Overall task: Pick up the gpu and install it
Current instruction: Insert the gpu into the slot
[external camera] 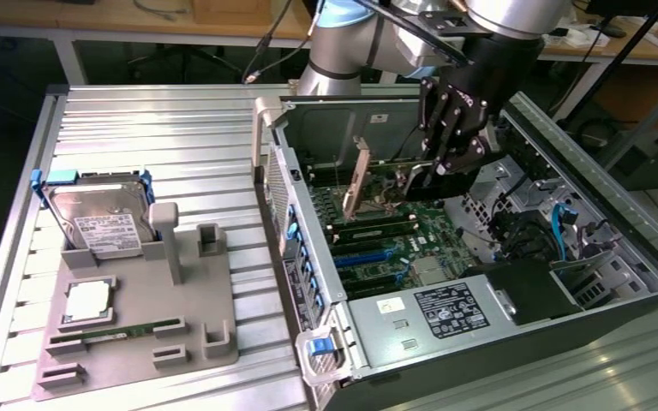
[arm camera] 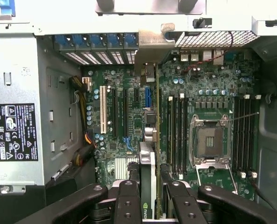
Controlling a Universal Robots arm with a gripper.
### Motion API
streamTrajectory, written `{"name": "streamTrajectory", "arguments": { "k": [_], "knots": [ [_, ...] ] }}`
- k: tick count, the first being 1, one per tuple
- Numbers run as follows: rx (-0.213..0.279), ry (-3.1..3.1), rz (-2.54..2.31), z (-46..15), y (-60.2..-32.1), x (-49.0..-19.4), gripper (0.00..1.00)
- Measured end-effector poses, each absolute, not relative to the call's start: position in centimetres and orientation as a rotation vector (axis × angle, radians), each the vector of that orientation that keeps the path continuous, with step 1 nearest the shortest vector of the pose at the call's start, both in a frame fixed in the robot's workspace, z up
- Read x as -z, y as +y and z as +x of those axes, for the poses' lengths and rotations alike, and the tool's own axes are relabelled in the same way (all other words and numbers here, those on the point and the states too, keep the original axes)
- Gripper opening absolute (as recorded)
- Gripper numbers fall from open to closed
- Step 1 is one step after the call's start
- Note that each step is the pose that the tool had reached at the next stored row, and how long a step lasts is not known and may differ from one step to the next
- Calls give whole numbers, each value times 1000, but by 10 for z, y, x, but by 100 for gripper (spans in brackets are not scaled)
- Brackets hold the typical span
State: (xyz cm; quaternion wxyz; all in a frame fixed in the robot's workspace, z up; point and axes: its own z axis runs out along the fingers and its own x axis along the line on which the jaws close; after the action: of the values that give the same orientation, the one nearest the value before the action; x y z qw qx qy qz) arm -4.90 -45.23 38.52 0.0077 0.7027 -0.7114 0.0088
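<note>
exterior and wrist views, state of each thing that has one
gpu: on edge, gripped, over the motherboard
gripper: shut on the gpu, inside the computer case
computer case: side open
cpu socket: empty
hard drive: standing in the grey holder
memory stick: lying in the holder

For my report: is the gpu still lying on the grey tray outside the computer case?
No, the gpu is held edge-on between the fingers above the motherboard.
</note>
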Motion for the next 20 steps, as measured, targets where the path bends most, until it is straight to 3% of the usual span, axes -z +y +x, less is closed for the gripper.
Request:
{"name": "streamTrajectory", "arguments": {
  "k": [20],
  "knots": [
    [-28,-2233,2188,-60,-452,-361,27]
  ]
}}
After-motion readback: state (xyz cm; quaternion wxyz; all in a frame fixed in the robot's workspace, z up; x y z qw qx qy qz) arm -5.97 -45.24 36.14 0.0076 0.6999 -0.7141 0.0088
